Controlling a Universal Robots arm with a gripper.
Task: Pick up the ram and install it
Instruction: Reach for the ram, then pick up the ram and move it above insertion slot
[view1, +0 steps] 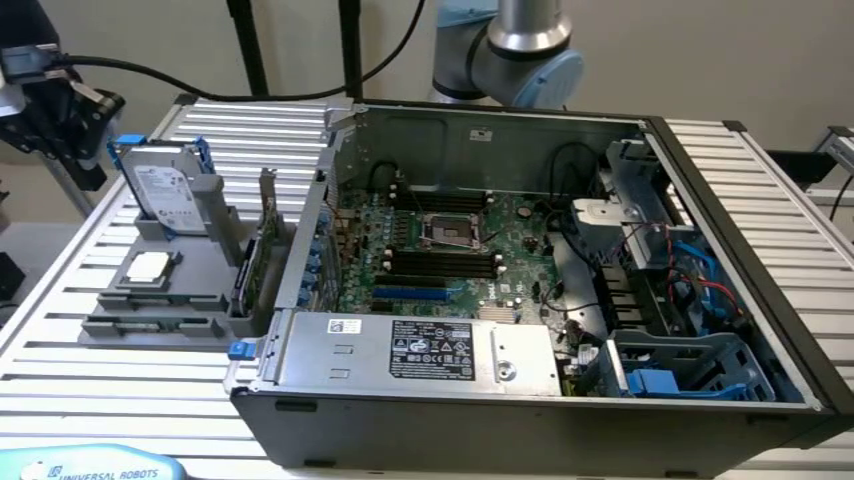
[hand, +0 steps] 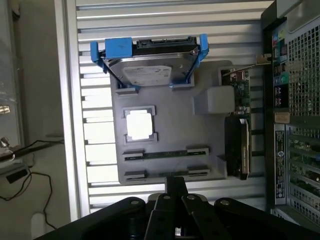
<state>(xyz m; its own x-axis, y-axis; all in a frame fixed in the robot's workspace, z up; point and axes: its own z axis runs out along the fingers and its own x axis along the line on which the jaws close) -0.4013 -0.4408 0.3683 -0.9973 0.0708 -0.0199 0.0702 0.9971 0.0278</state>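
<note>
One ram (hand: 165, 155) lies slotted in the grey holder (hand: 175, 125) on the worktop (hand: 100, 172); the gripper (hand: 175, 180) hovers clear of it, fingers pressed together, holding nothing.

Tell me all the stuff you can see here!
computer case: one, grey, open on the table
motherboard: one, green, inside the case
power supply: one, silver, inside the case
holder: one, grey, beside the case
hard drive: one, silver in blue frame, standing in holder
processor chip: one, silver, flat in holder
ram: seemingly two, green, in holder's slots
expansion card: one, green, upright in holder
table: one, silver slats, under everything
robot arm: one, silver and blue, behind the case
gripper: one, black, above the holder
</note>
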